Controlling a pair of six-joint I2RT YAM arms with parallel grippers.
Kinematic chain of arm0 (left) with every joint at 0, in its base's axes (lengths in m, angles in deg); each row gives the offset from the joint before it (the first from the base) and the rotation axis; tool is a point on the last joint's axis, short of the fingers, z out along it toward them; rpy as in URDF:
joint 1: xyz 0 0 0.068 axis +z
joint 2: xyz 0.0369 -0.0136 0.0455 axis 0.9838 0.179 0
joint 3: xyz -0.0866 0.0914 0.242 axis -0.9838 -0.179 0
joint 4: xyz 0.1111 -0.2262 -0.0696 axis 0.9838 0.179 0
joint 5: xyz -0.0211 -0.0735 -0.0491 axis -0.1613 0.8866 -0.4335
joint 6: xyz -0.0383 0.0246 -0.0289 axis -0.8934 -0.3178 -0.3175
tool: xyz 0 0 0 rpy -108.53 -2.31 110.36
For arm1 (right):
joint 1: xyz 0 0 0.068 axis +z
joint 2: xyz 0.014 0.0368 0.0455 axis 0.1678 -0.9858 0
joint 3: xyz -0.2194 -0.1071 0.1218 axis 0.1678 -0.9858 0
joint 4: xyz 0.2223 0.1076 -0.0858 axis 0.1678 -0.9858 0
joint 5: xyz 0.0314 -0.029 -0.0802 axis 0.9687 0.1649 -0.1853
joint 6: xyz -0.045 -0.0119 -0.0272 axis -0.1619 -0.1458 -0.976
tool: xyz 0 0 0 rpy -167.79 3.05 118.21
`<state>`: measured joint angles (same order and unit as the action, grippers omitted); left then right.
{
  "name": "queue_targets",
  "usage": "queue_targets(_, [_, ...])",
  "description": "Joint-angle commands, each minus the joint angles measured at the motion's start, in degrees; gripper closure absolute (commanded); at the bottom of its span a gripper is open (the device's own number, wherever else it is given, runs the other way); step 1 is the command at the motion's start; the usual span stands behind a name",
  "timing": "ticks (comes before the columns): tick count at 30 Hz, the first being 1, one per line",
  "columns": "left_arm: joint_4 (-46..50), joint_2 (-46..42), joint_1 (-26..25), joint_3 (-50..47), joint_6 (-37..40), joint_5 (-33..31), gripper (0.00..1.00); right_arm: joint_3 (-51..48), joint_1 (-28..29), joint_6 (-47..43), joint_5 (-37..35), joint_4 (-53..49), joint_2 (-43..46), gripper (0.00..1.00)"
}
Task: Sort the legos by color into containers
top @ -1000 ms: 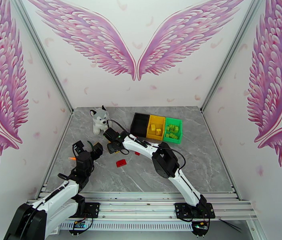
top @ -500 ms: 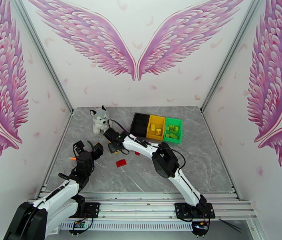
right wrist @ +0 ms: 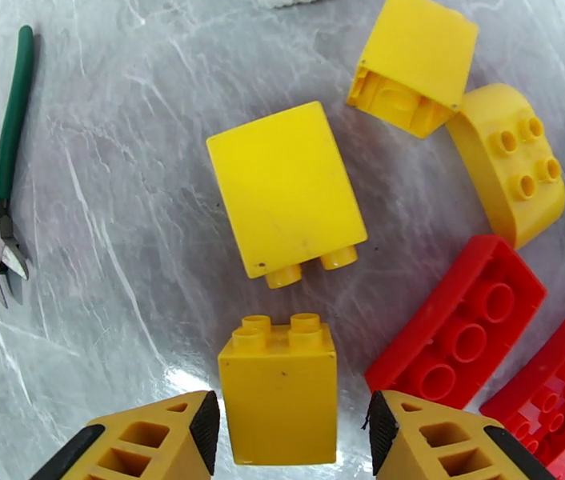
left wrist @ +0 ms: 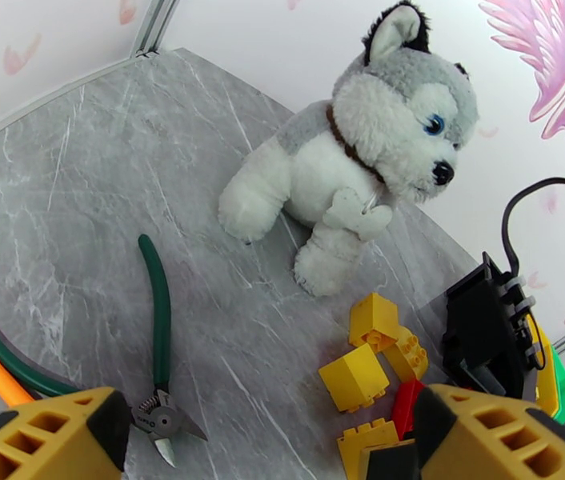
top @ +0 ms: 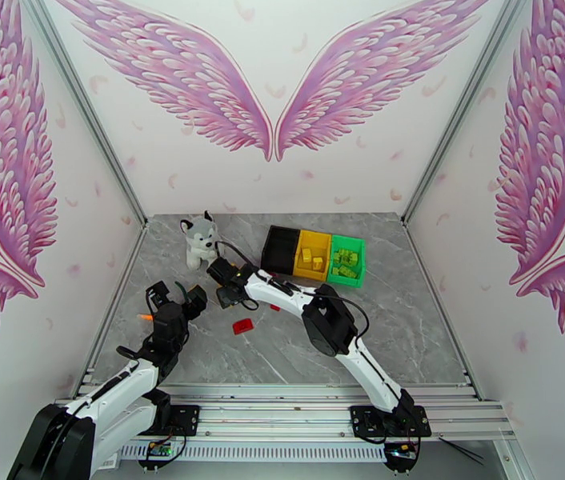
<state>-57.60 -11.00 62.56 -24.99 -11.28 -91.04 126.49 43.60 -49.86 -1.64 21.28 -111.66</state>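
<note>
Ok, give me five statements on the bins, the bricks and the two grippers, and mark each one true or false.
1. The black bin holds red bricks. False: from above it looks empty, and red bricks lie on the table.
2. The right gripper has a finger on each side of a yellow brick. True.
3. The left gripper is shut on the cutters. False: it is open, and the cutters lie on the table.
4. In the top view, the green bin is at the right end of the row. True.
5. The plush husky lies in the yellow bin. False: it sits on the table.
</note>
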Motion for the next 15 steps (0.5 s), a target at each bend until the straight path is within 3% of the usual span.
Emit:
queue_targets(1, [-0.4,0.2,0.3,-0.3,-0.1,0.5,0.01,1.2,-0.7,-0.1,0.8,-0.4,-2.2,0.48])
queue_targets(8, [-1.2,0.2,0.3,-0.2,0.5,1.8,0.01,-1.9,-1.3,0.2,0.9,1.8,0.8,0.58])
queue_targets(15, [-2.7,3.6,-1.3,2.6,4.5,6.5,0.01,-14.0,-3.9,1.6,2.7,8.6,13.0,0.66])
